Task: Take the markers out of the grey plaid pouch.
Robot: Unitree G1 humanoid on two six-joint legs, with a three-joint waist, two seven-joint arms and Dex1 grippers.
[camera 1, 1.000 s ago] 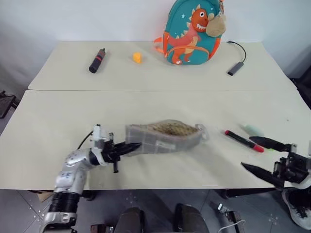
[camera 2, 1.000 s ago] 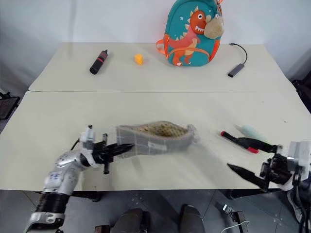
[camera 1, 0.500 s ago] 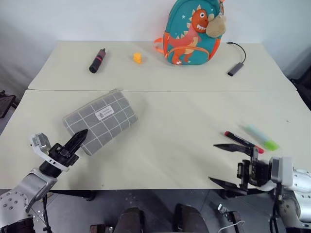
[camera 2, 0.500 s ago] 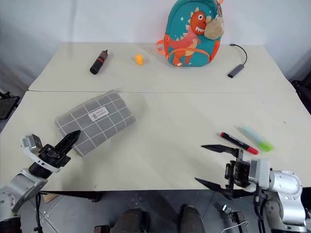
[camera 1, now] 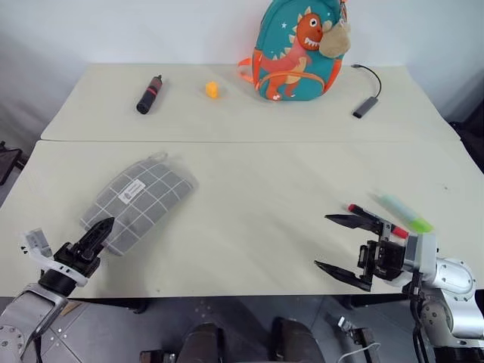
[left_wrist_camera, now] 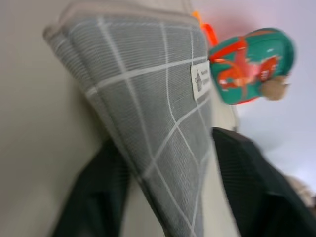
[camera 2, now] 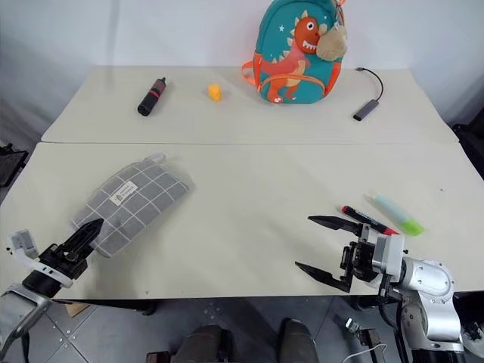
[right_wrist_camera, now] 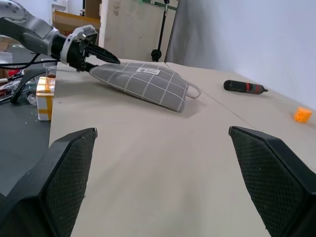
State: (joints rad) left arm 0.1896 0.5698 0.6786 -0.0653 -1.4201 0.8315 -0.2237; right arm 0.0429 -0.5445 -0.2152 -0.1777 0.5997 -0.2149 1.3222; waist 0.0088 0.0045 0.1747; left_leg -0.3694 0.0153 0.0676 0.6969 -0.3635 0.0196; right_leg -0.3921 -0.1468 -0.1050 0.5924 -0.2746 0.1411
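I'm seeing my left gripper (camera 1: pixel 97 231) spread astride the flat grey plaid fabric pouch (camera 1: pixel 136 200); right gripper (camera 1: pixel 339 243) gaping empty beside the two slim markers (camera 1: pixel 389 218).

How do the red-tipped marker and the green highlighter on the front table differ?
The red-tipped marker has a dark body with red ends; the green highlighter is pale and translucent-looking with a bright green end. The marker looks slimmer, the highlighter thicker. The marker lies closer to the right end effector, its end beside the upper fingertip; the highlighter lies beyond it, farther right. Both lie flat on the front table, roughly parallel, outside the grey plaid pouch.
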